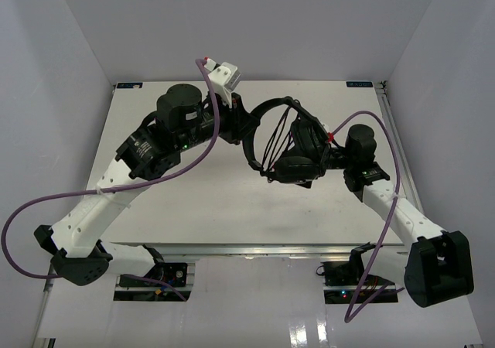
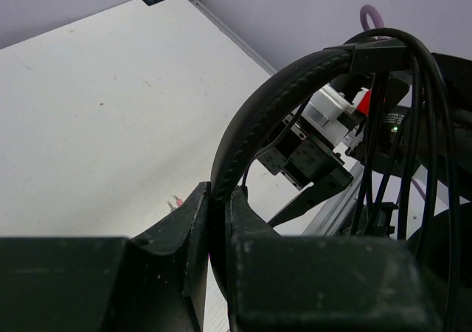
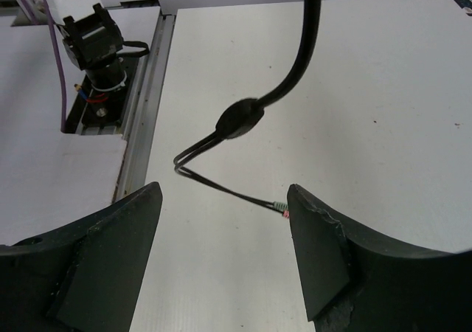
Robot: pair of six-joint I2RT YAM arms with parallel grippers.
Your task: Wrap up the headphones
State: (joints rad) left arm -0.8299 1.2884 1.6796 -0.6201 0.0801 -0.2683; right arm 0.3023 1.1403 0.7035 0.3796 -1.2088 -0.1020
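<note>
Gripping the headphones (image 1: pixel 298 165) by the stiff headband (image 2: pixel 254 107), left gripper (image 2: pixel 220 198) is closed; right gripper (image 3: pixel 223 193) gapes wide. Limp, light cord (image 3: pixel 193 149): likely best pinched near plugs (image 3: pixel 281 209).

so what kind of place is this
Probably a robot lab test cell: a white table boxed by plain walls, left arm and right arm mounted at its edge, purple cables trailing.

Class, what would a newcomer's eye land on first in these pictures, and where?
The headphones held between both arms at mid-table, black cord looped across the headband. The left gripper has its jaws clamped on that headband. Ahead of the open jaws of the right gripper, the cord's tail dangles above the table.
</note>
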